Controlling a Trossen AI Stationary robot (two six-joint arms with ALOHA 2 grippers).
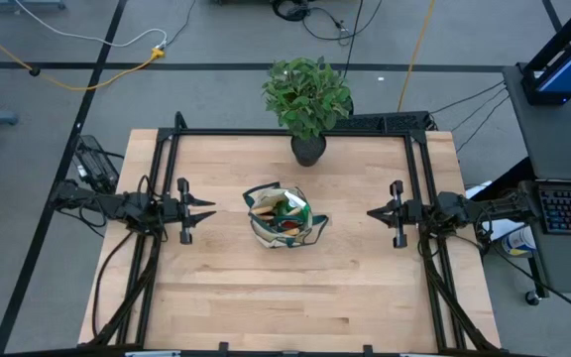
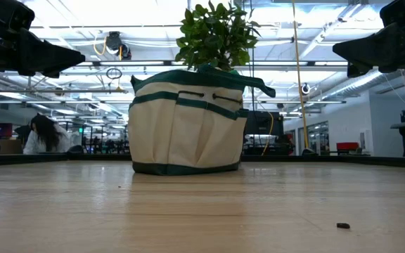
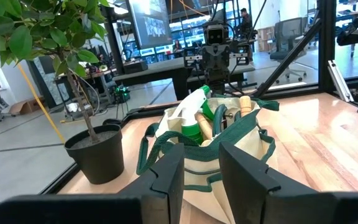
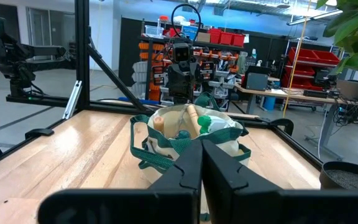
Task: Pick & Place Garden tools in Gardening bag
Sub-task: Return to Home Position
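My left hand [image 1: 210,210] is hovering mid-left, slightly open, empty; my right hand [image 1: 371,212], mid-right, is closed, empty. The bag [image 1: 284,218] is sitting centre-frame on the counter [image 1: 266,307]; a low swing could tip it.

Beige canvas gardening bag [image 1: 284,220] on the wooden counter [image 1: 266,297], between left tool [image 1: 212,210] and right tool [image 1: 370,212]; leafy potted plant [image 1: 307,99] behind.
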